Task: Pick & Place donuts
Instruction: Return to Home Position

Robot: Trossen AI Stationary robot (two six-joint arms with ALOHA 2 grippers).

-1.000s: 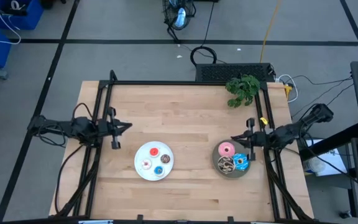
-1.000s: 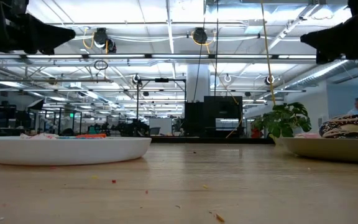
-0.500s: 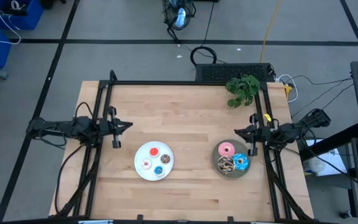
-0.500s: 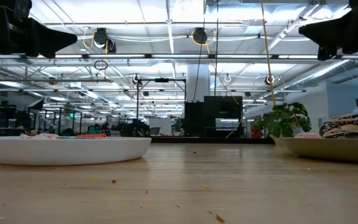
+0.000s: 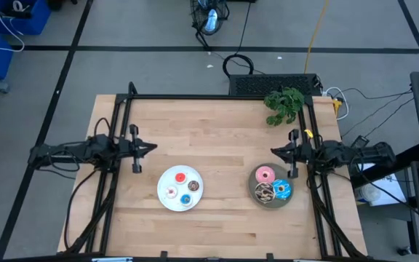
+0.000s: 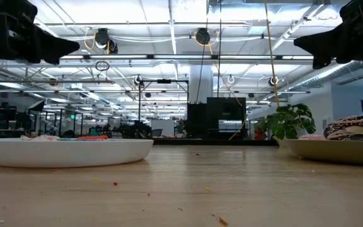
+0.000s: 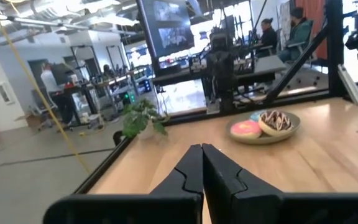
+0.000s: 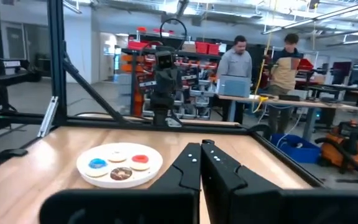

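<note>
Lower centre of the high view: white plate [image 5: 164,182] carrying the four tiny donuts [image 5: 180,177]. To its right, grey plate [image 5: 275,203] carrying the three larger donuts [image 5: 265,174]. Above them, left gripper [image 5: 150,148] at mid-left and right gripper [image 5: 273,152] at mid-right, each with fingers pressed together, holding nothing.

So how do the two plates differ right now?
The white plate holds four tiny donuts; the grey plate holds three larger donuts. The white plate sits nearer the middle of the table, the grey plate near its right edge. Both are round and lie flat.
</note>
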